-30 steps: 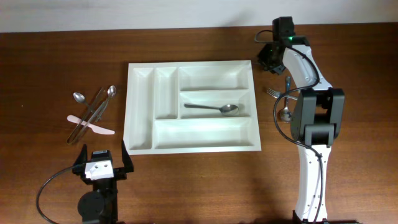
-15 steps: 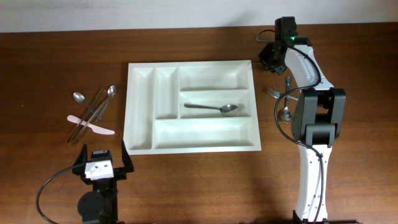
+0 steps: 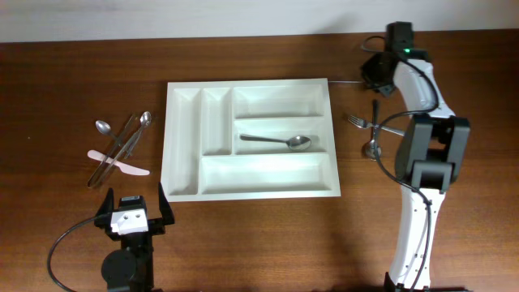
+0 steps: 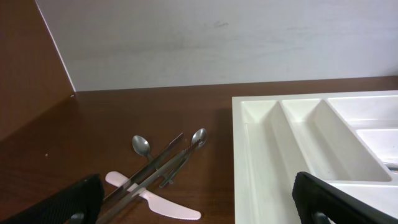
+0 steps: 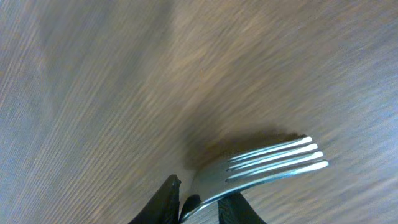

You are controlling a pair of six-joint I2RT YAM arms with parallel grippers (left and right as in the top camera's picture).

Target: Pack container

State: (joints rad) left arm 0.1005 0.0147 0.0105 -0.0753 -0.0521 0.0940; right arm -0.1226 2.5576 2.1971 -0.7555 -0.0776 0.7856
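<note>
Tray sits flat at the centre of the table, long side left-right. Layout:
- two narrow slots at its left
- two medium slots stacked at upper right
- one long slot along the bottom edge

Contents: one metal spoon, in the lower medium slot, with its bowl to the right and its handle to the left. It's the only thing in the tray.

Right gripper is at the upper right of the frame, just past the tray's top right corner. Its fingers are clamped on a fork at the neck. In the wrist view the tines stick out to the right above the wood. The fork is outside the tray.

Left gripper is at the lower left, below the tray's bottom left corner. Its jaws are spread wide and grasp nothing.

Loose cutlery on the table:
- Left of the tray is a crossed pile of two small spoons, long metal pieces and a pink knife. The pile sits near the tray but doesn't touch it.
- Right of the tray, under the right arm, a second fork lies across another spoon.
</note>
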